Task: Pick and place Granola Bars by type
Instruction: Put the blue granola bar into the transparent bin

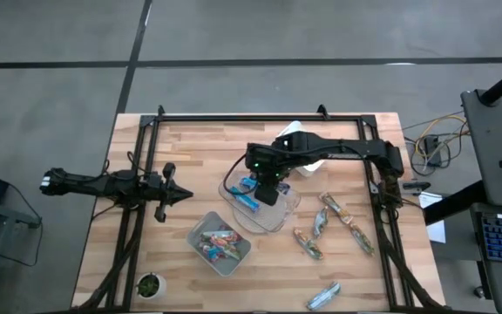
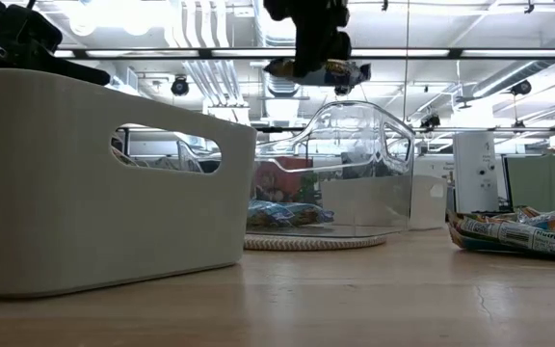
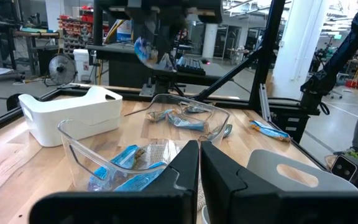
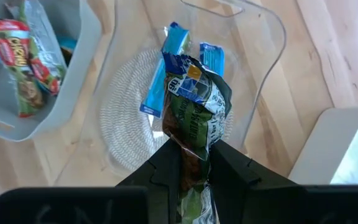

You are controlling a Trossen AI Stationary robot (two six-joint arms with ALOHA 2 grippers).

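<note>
My right gripper (image 1: 268, 187) hangs over the clear bin (image 1: 279, 218), shut on a greenish-brown granola bar (image 4: 194, 115) with a blue end. Blue bars (image 4: 160, 81) lie on the floor of the clear bin. Red bars (image 1: 219, 244) lie in the grey bin (image 1: 240, 257). Several greenish-brown bars (image 1: 331, 209) lie loose on the table's right side. My left gripper (image 1: 179, 194) waits shut at the table's left side, touching nothing. My right gripper pinches the greenish-brown bar around its middle between its two fingers from above, pointing down. The bar is lifted clear and hangs below the fingers, above the clear bin's open top; in the low view the bar (image 2: 321, 69) shows under the gripper.
A white bin (image 3: 73, 115) stands at the far side behind the clear bin, partly under my right arm. The clear bin rests on a round woven mat (image 4: 126, 115). One more bar (image 1: 322, 296) lies near the near edge. A small green thing (image 1: 149, 285) sits at the near left corner.
</note>
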